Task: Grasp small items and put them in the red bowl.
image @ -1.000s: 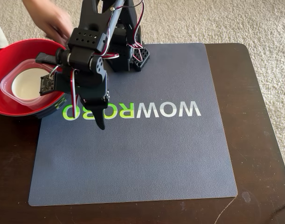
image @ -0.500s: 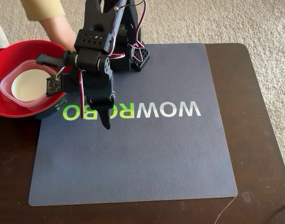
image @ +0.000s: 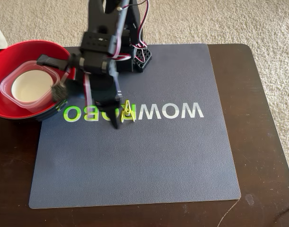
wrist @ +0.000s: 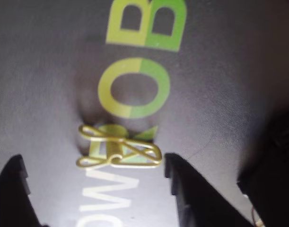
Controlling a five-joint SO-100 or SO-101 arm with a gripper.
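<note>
We record the pincer (wrist: 94, 177) with its jaws apart, the two black fingers (wrist: 182, 189) flanking the yellow-green clip (wrist: 119, 151) in the wrist view without clearly touching it. The clip lies on the grey mat (image: 149, 161), over the printed lettering, just beside the pincer tip (image: 117, 124) in the fixed view, where we mark the clip (image: 127, 112) to the right of that tip. The red bowl (image: 12, 111) sits at the mat's left edge on the dark counter (image: 262, 142). Inside it we see the clear square plastic tub (image: 9, 78), and the small round white bowl (image: 30, 86) rests within the tub. The arm appears motion-blurred in the fixed view.
</note>
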